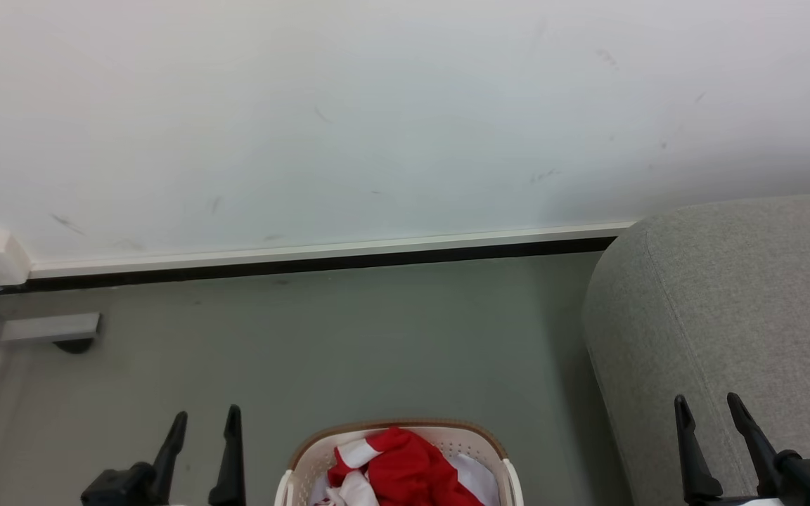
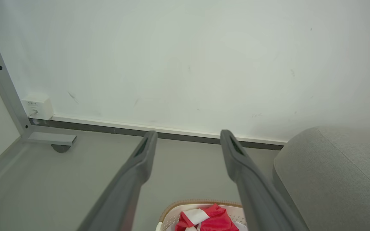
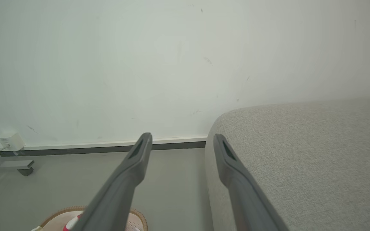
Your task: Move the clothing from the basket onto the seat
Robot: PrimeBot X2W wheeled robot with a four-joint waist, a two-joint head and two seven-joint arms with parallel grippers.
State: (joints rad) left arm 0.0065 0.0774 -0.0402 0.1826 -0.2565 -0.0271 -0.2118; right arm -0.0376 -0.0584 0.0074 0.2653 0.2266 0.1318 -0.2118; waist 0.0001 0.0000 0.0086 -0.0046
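Finds the clothing (image 1: pixel 405 467) bunched in the basket (image 1: pixel 309 465) on the floor, low between the left gripper (image 1: pixel 207 412) and the right gripper (image 1: pixel 706 398), both spread wide and empty, seemingly nearer the left, with the seat (image 1: pixel 728 295) off rightward.

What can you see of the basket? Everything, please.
The basket is oval, cream-white plastic with perforated walls and a brown woven-look rim, cut off by the head view's bottom edge. It stands upright on the grey floor, left of the seat and apart from it. The red-and-white clothing lies bunched inside. Neither the left tool nor the right tool touches it.
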